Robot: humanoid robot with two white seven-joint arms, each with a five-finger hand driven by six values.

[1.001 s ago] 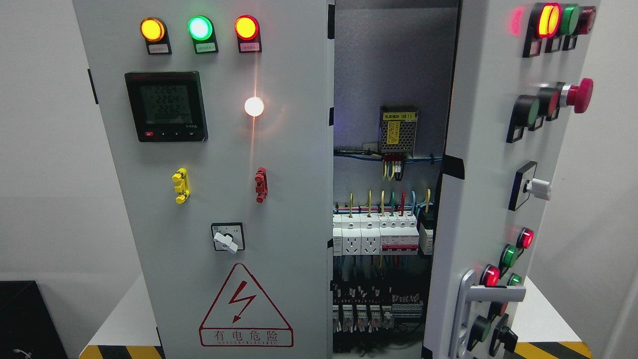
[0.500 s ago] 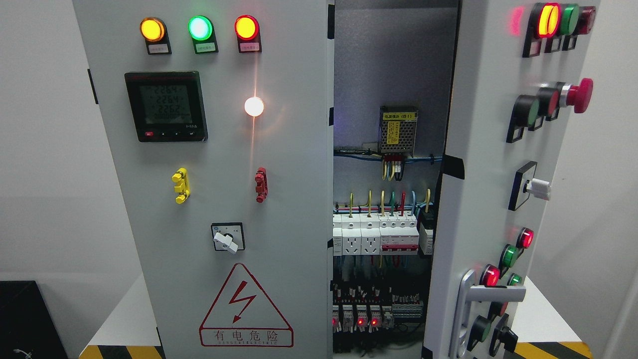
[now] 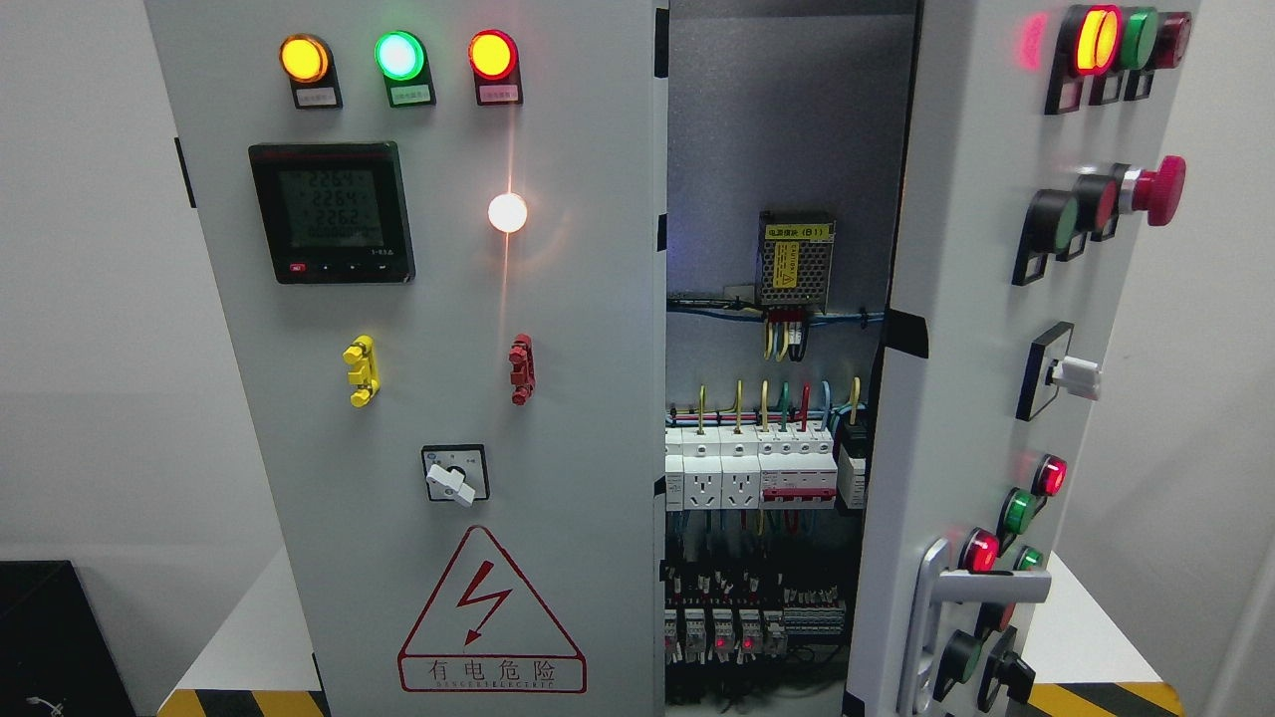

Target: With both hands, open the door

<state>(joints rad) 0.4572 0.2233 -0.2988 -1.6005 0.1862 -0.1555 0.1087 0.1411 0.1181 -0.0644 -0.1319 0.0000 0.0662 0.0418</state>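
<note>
I see the grey metal cabinet's right door (image 3: 981, 329) swung open, breakers (image 3: 757, 468) exposed; no robot hand shows, so I cannot tell their state.

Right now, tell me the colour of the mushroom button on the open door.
Red, the mushroom button on the open door; head view shows it best.

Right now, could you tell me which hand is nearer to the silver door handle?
Neither can be judged: no hand is in view. The silver door handle sits low on the open right door, untouched.

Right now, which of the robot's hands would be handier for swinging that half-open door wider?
Probably the right: the door handle sits at lower right, where that arm enters. Neither hand is in view, so it's a guess.
</note>
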